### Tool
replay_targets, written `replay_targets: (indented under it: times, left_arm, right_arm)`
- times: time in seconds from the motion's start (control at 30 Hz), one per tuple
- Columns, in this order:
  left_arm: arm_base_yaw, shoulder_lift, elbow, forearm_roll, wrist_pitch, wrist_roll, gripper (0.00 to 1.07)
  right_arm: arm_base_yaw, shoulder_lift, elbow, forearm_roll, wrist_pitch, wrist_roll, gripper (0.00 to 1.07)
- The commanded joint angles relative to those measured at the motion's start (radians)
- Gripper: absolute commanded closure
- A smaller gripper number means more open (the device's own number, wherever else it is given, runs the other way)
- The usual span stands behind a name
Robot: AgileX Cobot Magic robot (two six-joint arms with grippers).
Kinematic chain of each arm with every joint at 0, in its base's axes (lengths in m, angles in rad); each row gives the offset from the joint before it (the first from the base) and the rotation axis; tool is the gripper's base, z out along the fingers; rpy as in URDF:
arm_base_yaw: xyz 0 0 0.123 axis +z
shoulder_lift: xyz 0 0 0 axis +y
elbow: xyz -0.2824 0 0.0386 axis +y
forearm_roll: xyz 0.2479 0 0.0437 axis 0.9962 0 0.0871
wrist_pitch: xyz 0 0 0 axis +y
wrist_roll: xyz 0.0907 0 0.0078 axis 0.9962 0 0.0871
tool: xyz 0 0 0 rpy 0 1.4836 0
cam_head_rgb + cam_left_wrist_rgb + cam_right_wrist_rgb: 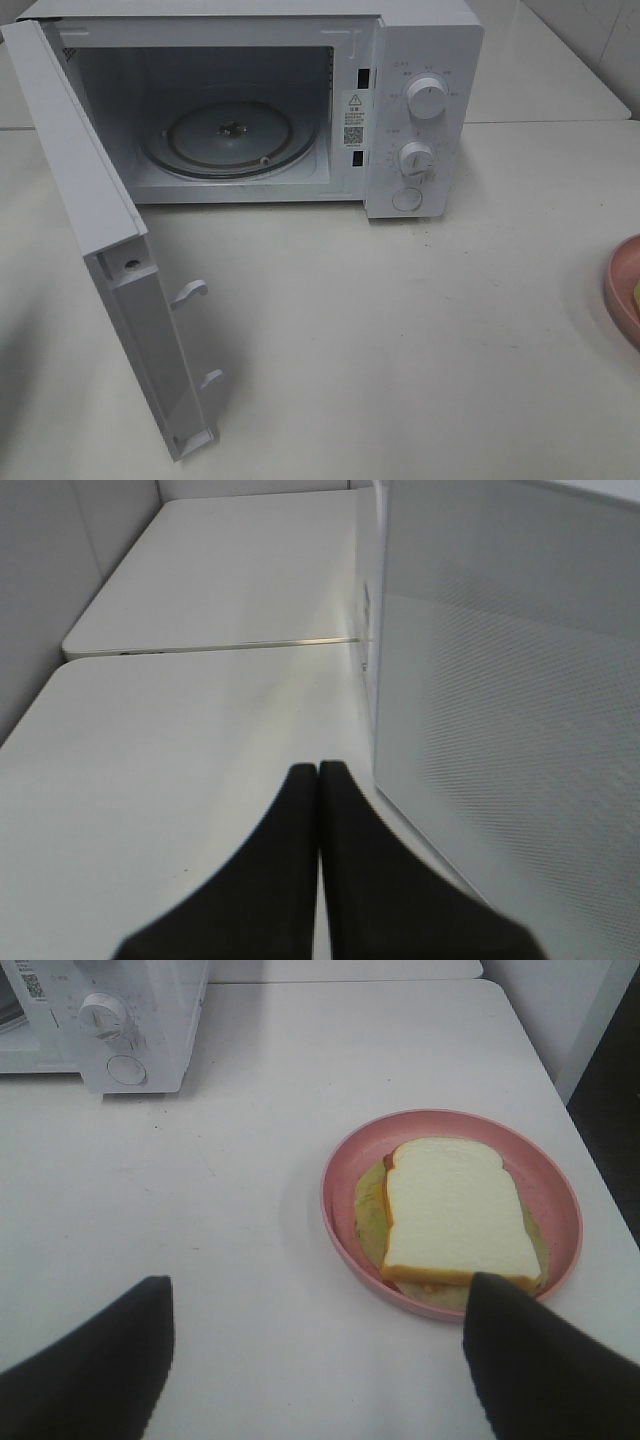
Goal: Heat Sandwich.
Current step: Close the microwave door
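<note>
White microwave [260, 100] sits at 12 o'clock on the white surface [400, 330] in the high view, door [110, 260] swung fully open toward 7 o'clock, two latch hooks [190, 291] sticking out of its inner edge. Cavity holds a round glass turntable [228, 138], bare. Control panel at the right of the cavity w/ upper knob [428, 99], lower knob [416, 161] & a round button [407, 199] under them. Pink plate [625, 290] just peeks in at 3 o'clock, cut by the frame edge, well apart from the microwave; neither arm shows in this view. Right wrist view: sandwich [452, 1218] lies flat on the pink plate [345, 1170], smaller than the plate, pale top slice w/ tan crust, yellow-green filling poking out around it. Right tool [320, 1345] is released, fingers [530, 1360] spread wide w/ nothing between them, hovering near the plate's rim, not touching the sandwich; one finger overlaps the rim in view. Microwave's knob panel [110, 1020] visible beyond, well apart from the plate. Left wrist view: left tool [318, 772] clenched, both black fingers [280, 860] pressed together, grasping nothing, tips just beside the outer face of the open door [500, 730], over bare surface [170, 780]; contact w/ door can't tell
</note>
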Motion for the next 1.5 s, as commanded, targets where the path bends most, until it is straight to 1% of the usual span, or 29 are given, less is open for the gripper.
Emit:
replay_targets:
  times: [0.03,0.13,0.2,0.27,0.37,0.43,0.47,0.53,0.57,0.6,0.67,0.7,0.73,0.8,0.87,1.0,1.17,1.3,1.33,1.4,1.43,1.5]
  left_arm:
    - [-0.050,0.080,0.000,0.007,-0.105,-0.008,1.06]
    - [-0.069,0.126,-0.006,0.007,-0.137,-0.009,1.06]
    - [-0.096,0.193,-0.036,0.022,-0.167,-0.022,1.06]
    - [-0.104,0.215,-0.046,0.031,-0.178,-0.031,1.06]
    - [-0.130,0.296,-0.084,0.090,-0.217,-0.069,1.06]
    - [-0.139,0.312,-0.091,0.096,-0.228,-0.073,1.06]
    - [-0.160,0.350,-0.106,0.102,-0.244,-0.091,1.06]
    - [-0.186,0.381,-0.123,0.103,-0.265,-0.093,1.06]
    - [-0.186,0.381,-0.123,0.103,-0.265,-0.093,1.06]
    - [-0.213,0.412,-0.147,0.102,-0.268,-0.090,1.06]
    - [-0.237,0.442,-0.178,0.101,-0.268,-0.090,1.06]
    - [-0.237,0.442,-0.178,0.101,-0.268,-0.090,1.06]
    - [-0.260,0.471,-0.208,0.101,-0.268,-0.090,1.06]
    - [-0.283,0.497,-0.233,0.099,-0.268,-0.090,1.06]
    - [-0.293,0.511,-0.243,0.094,-0.268,-0.090,1.06]
    - [-0.357,0.576,-0.317,0.031,-0.268,-0.086,1.06]
    - [-0.385,0.607,-0.363,0.001,-0.267,-0.085,1.06]
    - [-0.437,0.668,-0.464,-0.030,-0.255,-0.083,1.06]
    - [-0.437,0.668,-0.464,-0.030,-0.255,-0.083,1.06]
    - [-0.455,0.692,-0.496,-0.039,-0.253,-0.083,1.06]
    - [-0.472,0.714,-0.523,-0.058,-0.251,-0.083,1.06]
    - [-0.480,0.721,-0.534,-0.069,-0.251,-0.083,1.06]
  right_arm:
    - [-0.006,-0.026,0.000,0.001,-0.006,-0.008,0.31]
    - [-0.006,-0.026,0.000,0.001,-0.006,-0.008,0.31]
    - [-0.006,-0.026,0.000,0.001,-0.006,-0.008,0.31]
    - [-0.006,-0.026,0.000,0.001,-0.006,-0.008,0.31]
    - [-0.006,-0.026,0.000,0.001,-0.006,-0.008,0.31]
    - [-0.006,-0.026,0.000,0.001,-0.006,-0.008,0.31]
    - [-0.006,-0.026,0.000,0.001,-0.006,-0.008,0.31]
    - [-0.006,-0.026,0.000,0.001,-0.006,-0.008,0.31]
    - [-0.006,-0.026,0.000,0.001,-0.006,-0.008,0.31]
    - [-0.006,-0.026,0.000,0.001,-0.006,-0.008,0.31]
    - [-0.006,-0.026,0.000,0.001,-0.006,-0.007,0.31]
    - [-0.006,-0.026,0.000,0.001,-0.006,-0.007,0.31]
    - [-0.006,-0.026,0.000,0.001,-0.006,-0.007,0.31]
    - [-0.006,-0.026,0.000,0.001,-0.006,-0.007,0.31]
    - [-0.006,-0.026,0.000,0.001,-0.006,-0.007,0.31]
    - [-0.006,-0.026,0.000,0.001,-0.006,-0.007,0.31]
    - [-0.006,-0.026,0.000,0.001,-0.006,-0.007,0.31]
    - [-0.006,-0.026,0.000,0.001,-0.006,-0.007,0.31]
    - [-0.006,-0.026,0.000,0.001,-0.006,-0.007,0.31]
    - [-0.006,-0.026,0.000,0.001,-0.006,-0.007,0.31]
    - [-0.006,-0.026,0.000,0.001,-0.006,-0.007,0.31]
    - [-0.006,-0.026,0.000,0.001,-0.006,-0.007,0.31]
